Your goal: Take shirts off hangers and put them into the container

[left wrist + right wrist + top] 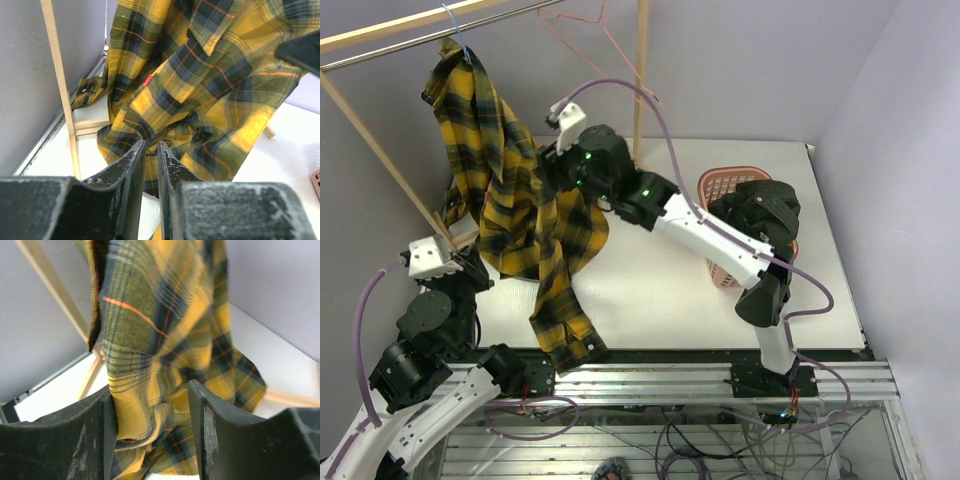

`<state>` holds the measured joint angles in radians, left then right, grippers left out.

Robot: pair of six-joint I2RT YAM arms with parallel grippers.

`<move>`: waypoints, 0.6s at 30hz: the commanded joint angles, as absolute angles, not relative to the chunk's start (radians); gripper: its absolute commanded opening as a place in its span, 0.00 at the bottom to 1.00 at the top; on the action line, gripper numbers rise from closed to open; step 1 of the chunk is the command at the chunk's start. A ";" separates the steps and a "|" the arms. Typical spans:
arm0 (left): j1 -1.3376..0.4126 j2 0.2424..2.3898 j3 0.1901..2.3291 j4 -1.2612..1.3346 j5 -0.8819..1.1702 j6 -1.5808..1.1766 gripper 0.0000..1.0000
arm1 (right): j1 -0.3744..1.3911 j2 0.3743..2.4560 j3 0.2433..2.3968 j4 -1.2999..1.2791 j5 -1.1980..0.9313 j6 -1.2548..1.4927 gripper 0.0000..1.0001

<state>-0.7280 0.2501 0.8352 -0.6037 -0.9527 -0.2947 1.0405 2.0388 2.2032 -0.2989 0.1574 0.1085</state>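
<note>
Plaid shirt (510, 210) hangs on the blue hanger (460, 40) above, a fold between the parted jaws of the right gripper (150, 390), so a shallow bite could slip or drag the hanger off; the left gripper (151, 145) is nearly together beside the hem, grip unclear.

A rail (420, 35) ran across the back left above the table (660, 290), carried by a slanted leg (380, 150) on the left and an upright post (642, 70) further right. One hanger (457, 30) hung near the rail's left end with a shirt (520, 220) draped from it down to the table's near edge. The other hanger (590, 30) hung bare to its right, just left of the post. The basket (720, 185) stood on the table to the right of the post, with a second shirt (760, 210) heaped in it. The right gripper (150, 395) reached in from the right, a fold of the hanging shirt between its fingers. The left gripper (151, 150) sat at the shirt's left, in front of the leg.
</note>
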 commanded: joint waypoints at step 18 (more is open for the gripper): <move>-0.720 0.270 0.824 -0.589 -0.917 -0.278 0.27 | 0.903 2.050 2.339 -0.251 -0.221 0.046 0.56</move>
